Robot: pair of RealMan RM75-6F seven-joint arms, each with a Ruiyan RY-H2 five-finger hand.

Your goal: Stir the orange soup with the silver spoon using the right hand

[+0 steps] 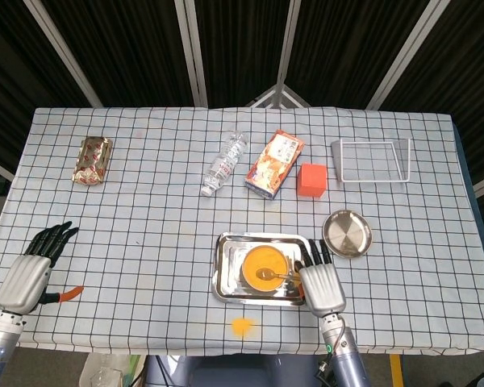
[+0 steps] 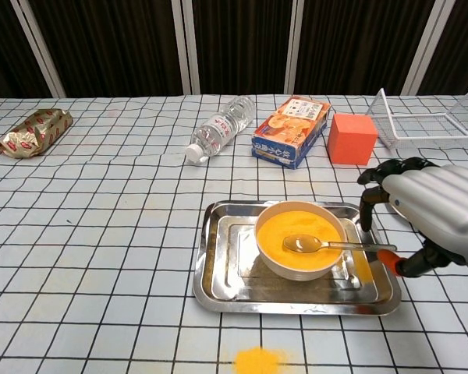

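The right hand [image 2: 433, 222] hovers with fingers apart, holding nothing, just beside the silver spoon [image 2: 327, 245], which lies in the orange soup [image 2: 298, 232], probably to grasp its handle.

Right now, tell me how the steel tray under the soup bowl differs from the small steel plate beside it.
The tray is rectangular with rounded corners; the plate is round. The tray is the larger of the two. The tray carries the bowl of orange soup with the silver spoon in it; the plate holds nothing. Both are shiny bare metal, lying flat on the checked cloth.
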